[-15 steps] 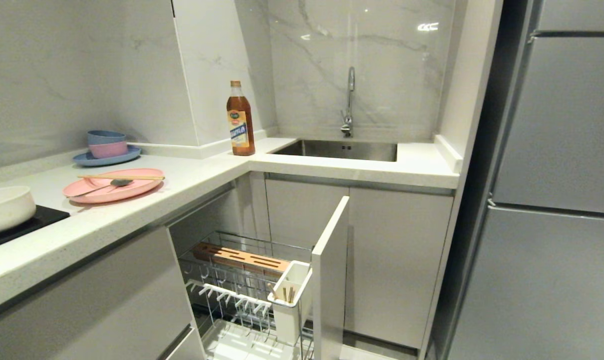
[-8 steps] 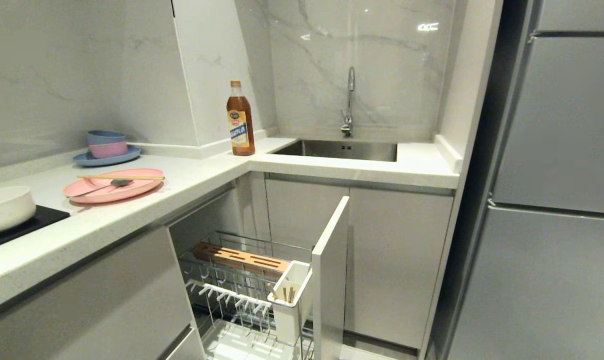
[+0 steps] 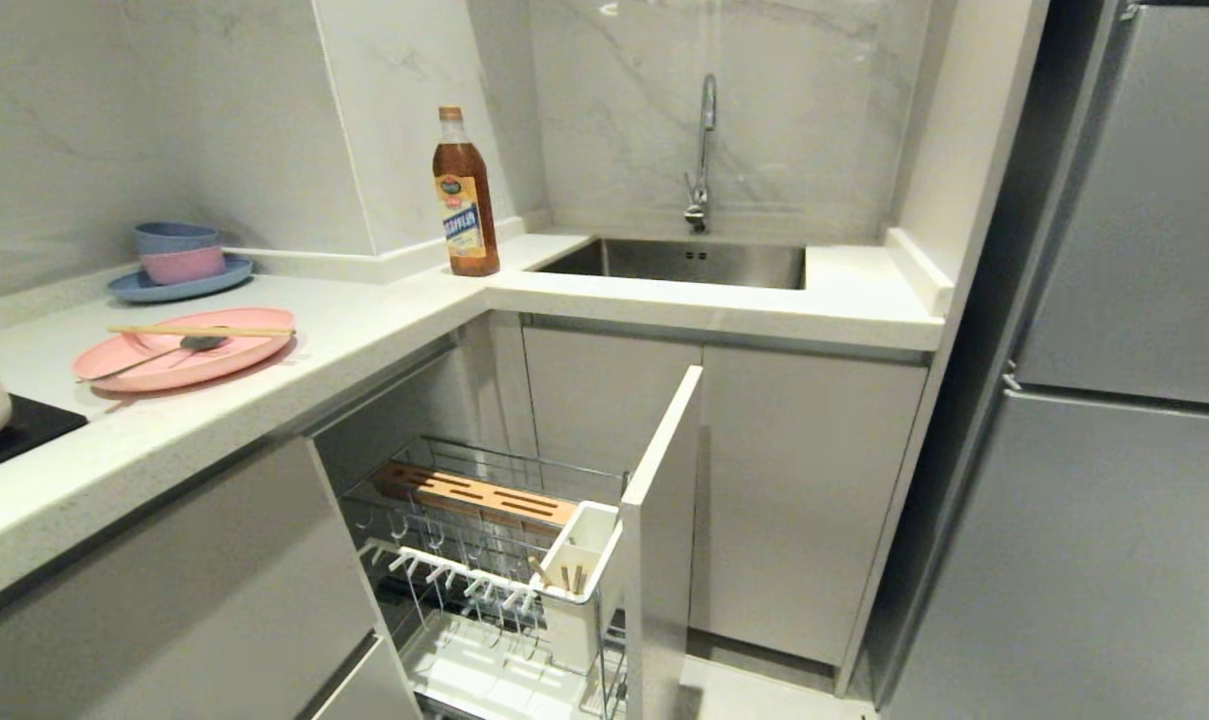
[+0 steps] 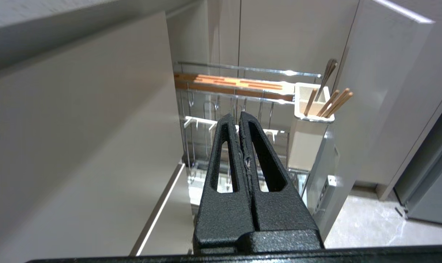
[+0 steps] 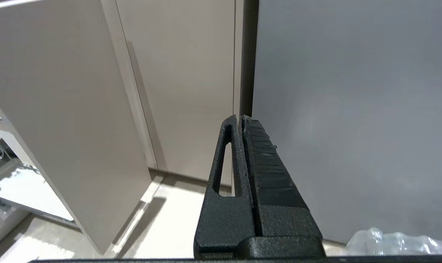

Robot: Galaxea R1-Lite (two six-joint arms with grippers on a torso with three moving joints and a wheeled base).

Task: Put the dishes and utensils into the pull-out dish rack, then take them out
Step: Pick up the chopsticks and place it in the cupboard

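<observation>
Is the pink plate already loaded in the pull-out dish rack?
No, the pink plate lies on the counter, outside the pull-out dish rack.

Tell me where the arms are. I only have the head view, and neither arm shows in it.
Observer: The left gripper points at the pulled-out dish rack, with its fingers shut and empty.
Operator: And the right one?
Observer: The right gripper faces the gap between a cabinet door and the fridge. Its fingers are shut on nothing.
Operator: What stands in the white caddy? I can barely see inside.
Observer: The caddy holds several brown chopsticks and one metal handle, all sticking up above its rim.
</observation>
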